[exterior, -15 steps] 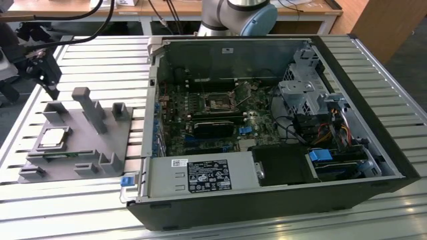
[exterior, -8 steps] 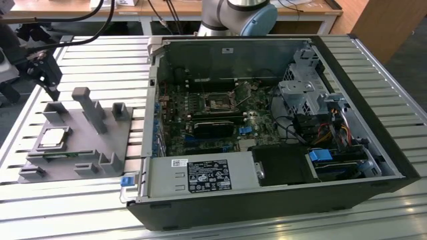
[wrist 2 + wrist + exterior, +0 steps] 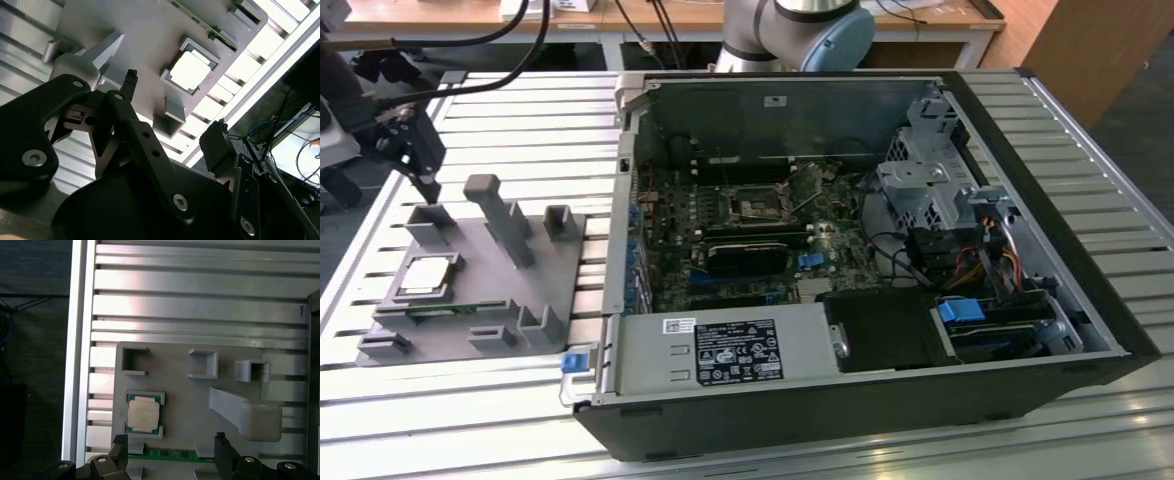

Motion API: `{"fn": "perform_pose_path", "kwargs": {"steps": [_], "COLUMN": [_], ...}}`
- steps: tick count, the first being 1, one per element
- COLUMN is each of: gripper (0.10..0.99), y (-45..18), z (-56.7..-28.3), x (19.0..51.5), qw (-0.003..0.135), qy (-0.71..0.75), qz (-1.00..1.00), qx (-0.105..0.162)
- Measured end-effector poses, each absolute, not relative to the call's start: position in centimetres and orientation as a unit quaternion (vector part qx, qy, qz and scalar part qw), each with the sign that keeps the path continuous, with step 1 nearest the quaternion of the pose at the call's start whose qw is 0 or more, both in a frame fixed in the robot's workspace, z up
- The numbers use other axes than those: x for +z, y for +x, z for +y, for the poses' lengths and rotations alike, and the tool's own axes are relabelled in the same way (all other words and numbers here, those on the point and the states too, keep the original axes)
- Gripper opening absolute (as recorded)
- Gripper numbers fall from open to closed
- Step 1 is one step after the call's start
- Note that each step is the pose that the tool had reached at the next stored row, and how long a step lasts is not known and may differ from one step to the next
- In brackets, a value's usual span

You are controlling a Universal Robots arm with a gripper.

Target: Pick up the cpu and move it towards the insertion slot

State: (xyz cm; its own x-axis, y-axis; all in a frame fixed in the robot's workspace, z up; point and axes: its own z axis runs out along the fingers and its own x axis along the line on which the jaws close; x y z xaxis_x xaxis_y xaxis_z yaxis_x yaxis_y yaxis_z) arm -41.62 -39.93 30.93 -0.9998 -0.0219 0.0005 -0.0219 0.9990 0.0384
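jaws: standing spread wide and released, gripping nothing.
gripper (image 3: 424, 180) (image 3: 172, 107) (image 3: 170, 450): hanging in the air over the grey holder tray (image 3: 494, 300) (image 3: 145, 30) (image 3: 190, 395), touching nothing.
cpu (image 3: 427, 277) (image 3: 190, 70) (image 3: 143, 414): lying flat in its square pocket on the holder tray, silver top facing up, below the jaws and closer to one jaw than to the other; nothing is pressing on it.
green strip (image 3: 165, 454): standing in holders across the tray, directly under the gap between the jaws in the first wrist view.
upright posts (image 3: 500, 215): rising from the tray beside the jaws, clear of them.
slatted metal table (image 3: 480, 110) (image 3: 200, 295): carrying the tray beneath the jaws.
insertion slot (image 3: 758, 205): sitting well apart from the jaws, toward the exterior view's right, on the board inside the open computer case (image 3: 854, 410).
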Motion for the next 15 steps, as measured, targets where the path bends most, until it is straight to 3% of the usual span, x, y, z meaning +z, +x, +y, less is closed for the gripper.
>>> {"fn": "perform_pose_path", "kwargs": {"steps": [15], "gripper": [0.776], "y": [-41.64], "z": [-39.92], "x": [30.49], "qw": [0.000], "qy": [0.011], "qz": [-1.000], "qx": [-0.019]}}
